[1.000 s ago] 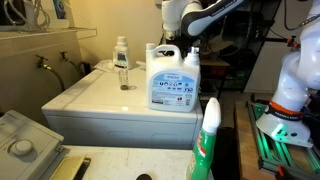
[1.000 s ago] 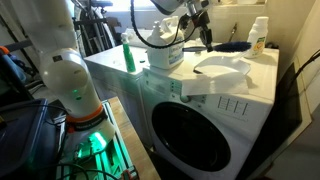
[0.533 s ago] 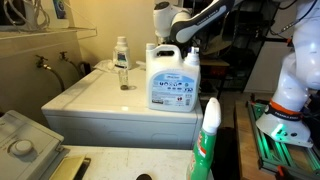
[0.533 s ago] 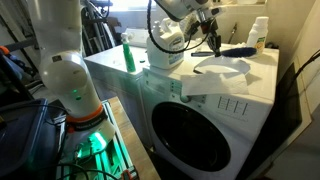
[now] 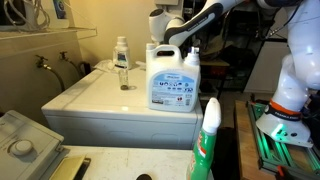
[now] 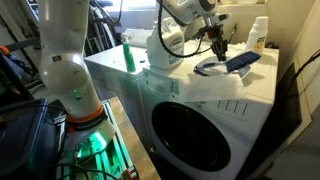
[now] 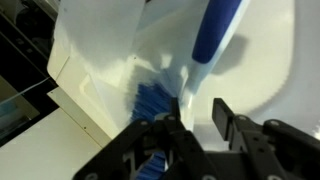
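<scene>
My gripper point(image 6: 218, 47) hangs over the top of a white washing machine point(image 6: 170, 85), just above a blue brush point(image 6: 240, 62) that lies on a white dustpan-like piece point(image 6: 212, 71). In the wrist view the open fingers point(image 7: 198, 115) straddle the brush's white neck. The blue bristles point(image 7: 150, 100) are beside the left finger and the blue handle point(image 7: 215, 30) runs away ahead. Nothing is held. In an exterior view the arm point(image 5: 172, 24) reaches down behind a large white detergent jug point(image 5: 170, 80), which hides the fingers.
A small clear bottle point(image 5: 122, 58) stands near the middle of the machine top point(image 5: 100, 95); it also shows in an exterior view point(image 6: 259, 35). A green bottle point(image 6: 128, 55) stands near the jug point(image 6: 165, 50). A green spray bottle point(image 5: 207, 140) is in the foreground.
The arm has come down over the brush. The brush handle now shows lower on the white piece than before.
</scene>
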You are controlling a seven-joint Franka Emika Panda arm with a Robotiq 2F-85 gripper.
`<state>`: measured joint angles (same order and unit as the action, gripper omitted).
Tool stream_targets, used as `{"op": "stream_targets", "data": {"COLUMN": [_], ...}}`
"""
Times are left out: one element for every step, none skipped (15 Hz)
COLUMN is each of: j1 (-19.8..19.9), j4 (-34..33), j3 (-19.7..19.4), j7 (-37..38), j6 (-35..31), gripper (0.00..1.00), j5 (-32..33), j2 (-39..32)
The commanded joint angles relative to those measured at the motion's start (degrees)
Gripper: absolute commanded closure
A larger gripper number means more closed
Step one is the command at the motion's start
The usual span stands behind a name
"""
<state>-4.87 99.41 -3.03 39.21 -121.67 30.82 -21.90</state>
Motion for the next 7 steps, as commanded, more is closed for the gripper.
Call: {"op": "stream_targets", "data": {"j1": [0.0, -0.6, -0.9, -0.9, -1.3, -1.6, -1.4], "j4": [0.1, 0.0, 0.4, 1.4, 1.2, 1.0, -2.0], "j3": [1.6, 1.8, 1.9, 2.5, 3.0, 3.7, 3.0], "j7": [-10.7, -12.8, -14.6, -16.1, -17.3, -18.6, -15.6], "j6": [3.3, 5.4, 4.9, 0.7, 0.2, -0.5, 1.3], "gripper": [0.28, 0.21, 0.15, 0.06, 0.01, 0.00, 0.09], "j5": [-7.5, -8.8, -8.7, -8.8, -8.5, -8.5, -7.4], "j2": [4.9, 7.1, 9.9, 12.2, 14.4, 16.8, 11.4]}}
